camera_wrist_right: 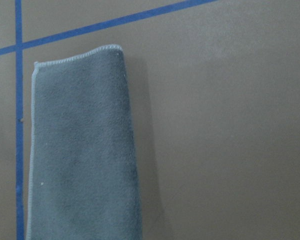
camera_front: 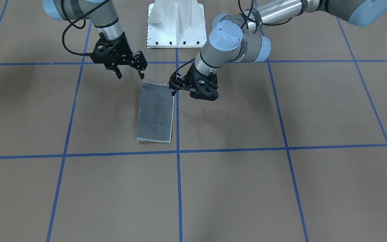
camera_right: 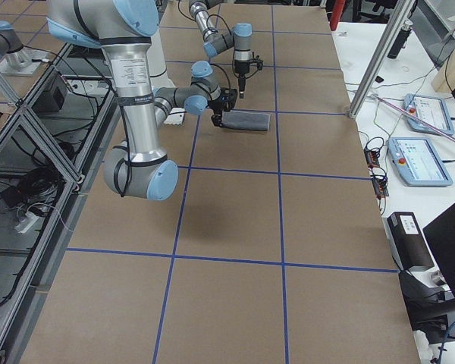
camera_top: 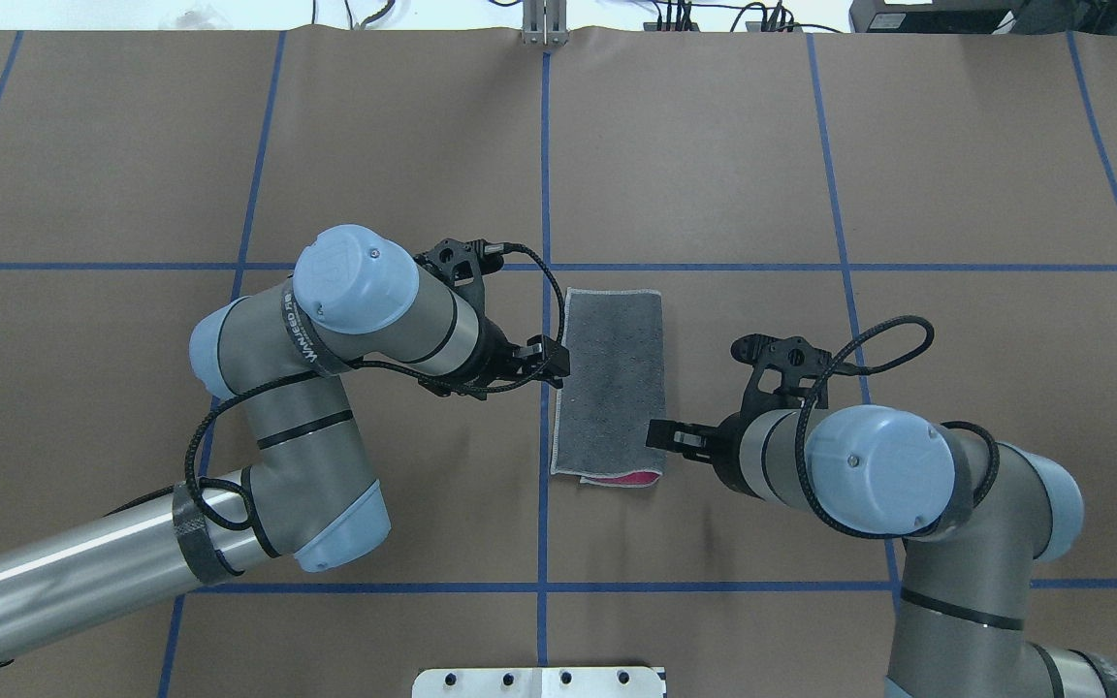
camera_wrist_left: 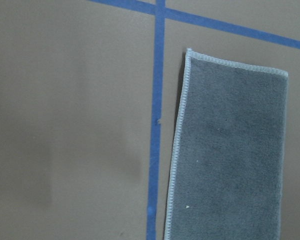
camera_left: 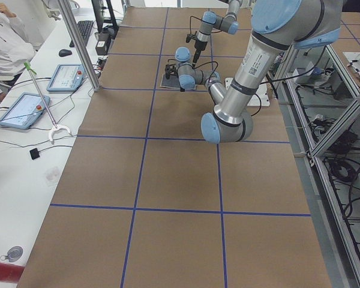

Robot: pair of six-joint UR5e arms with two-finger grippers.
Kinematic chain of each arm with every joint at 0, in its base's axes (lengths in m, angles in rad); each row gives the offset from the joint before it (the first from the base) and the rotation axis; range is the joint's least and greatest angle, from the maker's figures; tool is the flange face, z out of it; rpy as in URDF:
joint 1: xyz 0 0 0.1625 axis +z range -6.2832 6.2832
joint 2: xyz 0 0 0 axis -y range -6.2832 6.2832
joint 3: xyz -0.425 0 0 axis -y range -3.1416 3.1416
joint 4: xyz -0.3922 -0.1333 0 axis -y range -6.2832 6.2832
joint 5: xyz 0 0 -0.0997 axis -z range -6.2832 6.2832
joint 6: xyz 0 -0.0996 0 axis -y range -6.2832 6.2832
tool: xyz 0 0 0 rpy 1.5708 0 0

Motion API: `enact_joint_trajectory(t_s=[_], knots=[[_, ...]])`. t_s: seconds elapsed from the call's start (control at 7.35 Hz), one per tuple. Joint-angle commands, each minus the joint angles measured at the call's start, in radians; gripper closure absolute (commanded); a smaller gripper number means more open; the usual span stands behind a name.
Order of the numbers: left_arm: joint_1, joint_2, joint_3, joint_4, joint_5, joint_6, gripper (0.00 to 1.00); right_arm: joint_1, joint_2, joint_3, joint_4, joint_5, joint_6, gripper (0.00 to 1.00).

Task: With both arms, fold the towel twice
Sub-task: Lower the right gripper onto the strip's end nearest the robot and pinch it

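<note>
White base plate sits at the near edge of the brown tabletop. Right arm comes in from the near right and left arm from the near left, both bent toward centre.

Right hand: fingers spread wide, holding nothing, at the towel's near right corner. Can't tell whether it touches.

Left hand: tips right at the towel's left long edge, about mid-length. The fingers are spread wide.

Towel: folded into a long strip, flat on the tabletop, grey side up. Its light stitched border runs along the left edge. A sliver of pink shows at the near end. The strip lies just right of the centre blue tape line and parallel to it, with its far end just short of the cross line.
</note>
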Motion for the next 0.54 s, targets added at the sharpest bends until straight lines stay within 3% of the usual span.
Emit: enact_joint_trajectory(t_s=[0.0, 0.14, 0.41], knots=[[0.001, 0.007, -0.007, 0.0, 0.005, -0.004, 0.0, -0.057, -0.007, -0.009, 0.062, -0.089, 0.087, 0.19], [0.001, 0.009, -0.008, -0.002, 0.005, -0.004, 0.0, -0.078, -0.001, -0.029, 0.064, -0.098, 0.077, 0.29], [0.001, 0.009, -0.008, -0.002, 0.005, -0.004, 0.0, -0.088, 0.025, -0.095, 0.061, -0.143, 0.014, 0.29]])
